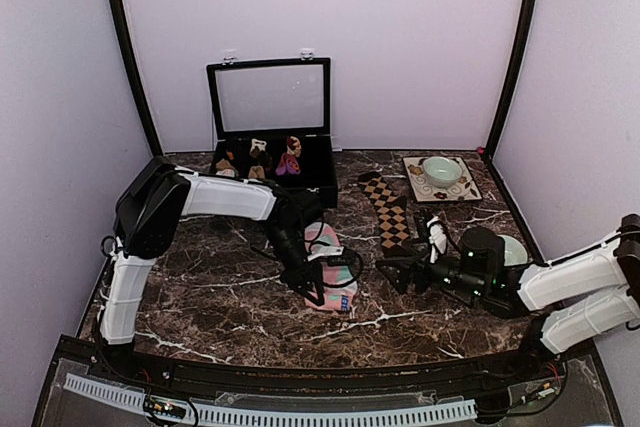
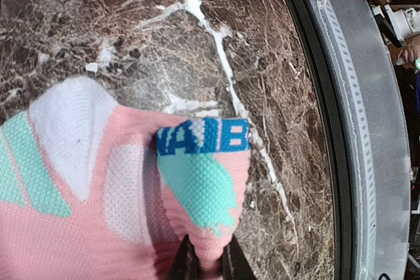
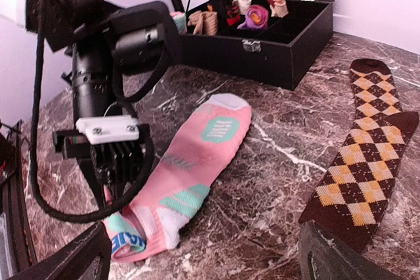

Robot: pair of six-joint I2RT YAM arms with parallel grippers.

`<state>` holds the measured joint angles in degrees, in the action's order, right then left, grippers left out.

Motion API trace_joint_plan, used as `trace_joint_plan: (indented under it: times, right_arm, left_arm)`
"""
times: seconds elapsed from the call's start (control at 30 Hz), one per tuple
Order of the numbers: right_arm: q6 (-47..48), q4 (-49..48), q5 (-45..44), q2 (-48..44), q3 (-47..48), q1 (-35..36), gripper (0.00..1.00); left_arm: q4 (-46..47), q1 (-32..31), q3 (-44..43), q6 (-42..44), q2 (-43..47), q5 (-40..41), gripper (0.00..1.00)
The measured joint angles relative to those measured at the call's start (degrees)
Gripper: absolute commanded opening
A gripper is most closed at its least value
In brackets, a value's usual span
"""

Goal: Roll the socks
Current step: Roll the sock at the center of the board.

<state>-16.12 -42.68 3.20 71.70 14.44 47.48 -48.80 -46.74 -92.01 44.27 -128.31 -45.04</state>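
The pink sock [image 1: 341,288] with mint-green and white marks lies flat on the marble table, its cuff end toward the front. My left gripper [image 1: 320,295] is shut on that end. In the left wrist view the fingers [image 2: 186,263] pinch a folded-up pink and mint flap with a blue band [image 2: 203,181]. The right wrist view shows the pink sock [image 3: 203,149] and the left gripper [image 3: 108,162] at its near end. The dark brown sock [image 1: 388,209] with tan diamonds lies flat to the right, and also shows in the right wrist view [image 3: 364,155]. My right gripper [image 1: 392,275] is open and empty between the two socks.
An open black box [image 1: 325,179] with small sock bundles stands at the back, also in the right wrist view [image 3: 275,37]. A patterned mat [image 1: 470,191] with a pale green bowl [image 1: 441,169] sits back right. A pale green round object [image 1: 514,247] lies behind the right arm.
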Motion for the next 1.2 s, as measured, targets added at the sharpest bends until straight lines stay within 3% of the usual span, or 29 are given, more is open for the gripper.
trace_joint_plan:
  times: [0.17,0.33,0.6,0.9,1.2]
  right_arm:
    - [5.5,-1.0,3.8,3.2,-0.7,0.9,0.94]
    - [15.5,-0.6,4.5,4.1,-3.8,9.0,0.73]
    - [30.7,2.0,3.6,10.4,0.7,17.1,0.64]
    - [42.7,4.2,6.0,22.0,13.8,17.9,0.53]
    - [46.4,7.4,10.0,27.3,17.8,14.5,0.45]
  left_arm:
    - [-2.5,-0.1,-3.0,-2.3,-1.7,0.6,0.07]
    - [-7.3,-0.2,-7.6,-4.1,-4.6,0.8,0.08]
    - [-13.0,-0.2,-13.0,-5.8,-8.0,1.4,0.07]
    - [-16.2,-0.2,-16.1,-6.6,-9.9,1.4,0.07]
    - [-17.2,-0.2,-17.0,-6.5,-10.4,1.3,0.10]
